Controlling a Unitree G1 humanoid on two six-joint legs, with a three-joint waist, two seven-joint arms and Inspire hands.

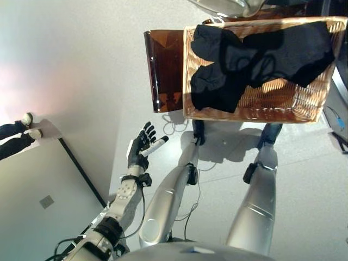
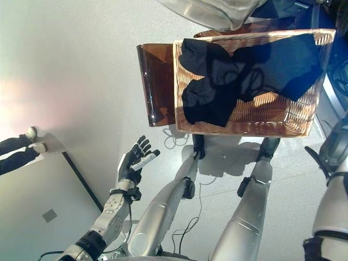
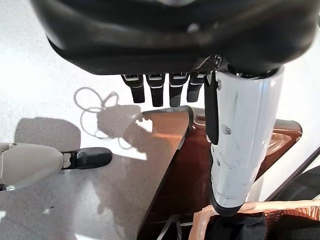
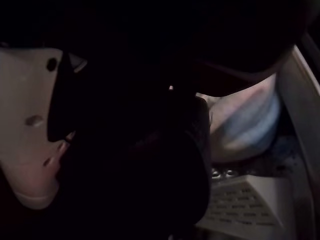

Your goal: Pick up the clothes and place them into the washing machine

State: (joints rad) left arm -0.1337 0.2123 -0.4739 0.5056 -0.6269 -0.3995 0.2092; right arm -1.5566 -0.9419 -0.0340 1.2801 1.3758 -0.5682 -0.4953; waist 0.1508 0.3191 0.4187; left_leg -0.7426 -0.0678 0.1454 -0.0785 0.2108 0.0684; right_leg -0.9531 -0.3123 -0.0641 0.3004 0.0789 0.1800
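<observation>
Black clothes lie heaped in a wicker basket that rests on a brown stand ahead of me. My left hand hovers open and empty over the floor, below and left of the basket. In the left wrist view the stand and a corner of the basket show past that hand. My right hand appears at the right edge of the right eye view and in its wrist view, where a dark mass covers most of it. Beyond it are a pale cloth and a perforated drum wall.
The washing machine's grey round door rim shows at the top, just behind the basket. A person's legs and shoes stand at the far left. A grey floor panel with a dark edge lies at lower left.
</observation>
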